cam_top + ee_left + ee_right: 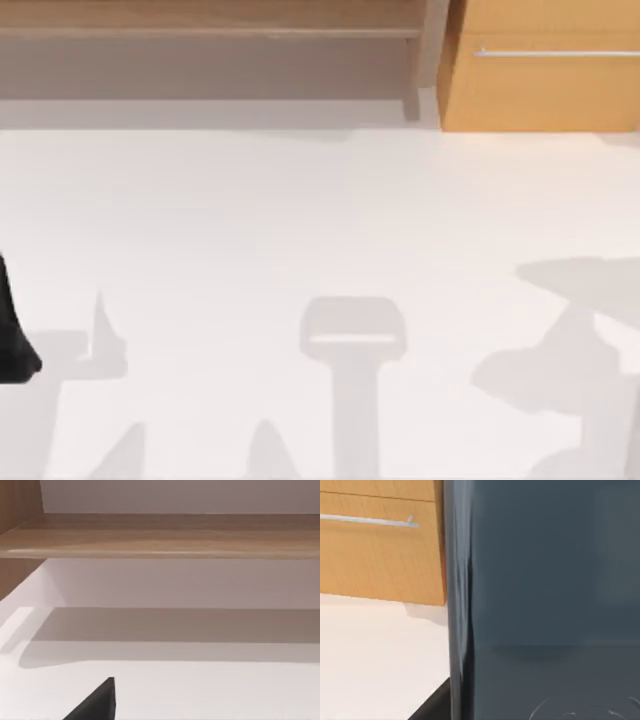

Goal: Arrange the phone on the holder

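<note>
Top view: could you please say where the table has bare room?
The table is bare across its wide middle, between the wooden shelf and cabinet at the back and the pale shadow at front centre. Tightest beside the left arm at the left edge.

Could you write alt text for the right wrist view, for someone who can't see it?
A dark grey-blue phone looms close to the camera, its glossy edge upright. Beside it lie a white table and an orange wooden cabinet with a silver handle.

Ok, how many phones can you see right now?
1. The phone is close up in the right wrist view, with the wooden cabinet beyond it. Another phone could lie hidden outside the frames.
</note>
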{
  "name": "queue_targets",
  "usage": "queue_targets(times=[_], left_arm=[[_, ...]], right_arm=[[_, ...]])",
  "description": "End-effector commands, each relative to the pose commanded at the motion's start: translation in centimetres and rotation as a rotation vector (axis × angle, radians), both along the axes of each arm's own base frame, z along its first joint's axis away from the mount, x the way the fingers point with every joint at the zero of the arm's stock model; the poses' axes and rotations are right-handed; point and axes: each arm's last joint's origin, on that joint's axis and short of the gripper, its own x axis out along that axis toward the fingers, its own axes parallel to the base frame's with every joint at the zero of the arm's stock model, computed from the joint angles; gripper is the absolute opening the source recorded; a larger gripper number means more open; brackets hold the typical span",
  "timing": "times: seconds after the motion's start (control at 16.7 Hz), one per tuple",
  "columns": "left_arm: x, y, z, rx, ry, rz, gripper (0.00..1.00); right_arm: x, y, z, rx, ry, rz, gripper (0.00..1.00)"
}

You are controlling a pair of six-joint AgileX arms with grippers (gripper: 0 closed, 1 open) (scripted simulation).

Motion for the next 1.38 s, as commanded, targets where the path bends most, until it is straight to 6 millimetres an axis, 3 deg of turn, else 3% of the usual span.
queue_targets(times=[0.24, 0.54, 0.9, 1.38], left_arm=[[0.0, 0.0, 0.0, 0.000, 0.000, 0.000, 1.00], [0.0, 0.0, 0.0, 0.000, 0.000, 0.000, 1.00], [0.0, 0.0, 0.0, 0.000, 0.000, 0.000, 1.00], [0.0, 0.0, 0.0, 0.000, 0.000, 0.000, 1.00]], right_arm=[[-2.9, 0.2, -2.4, 0.016, -0.010, 0.030, 0.00], [-3.3, 0.3, -2.4, 0.011, -0.021, 0.036, 0.00], [-2.7, 0.9, -2.6, 0.016, -0.038, 0.042, 0.00], [0.9, 1.1, -4.5, 0.002, -0.020, 0.033, 0.00]])
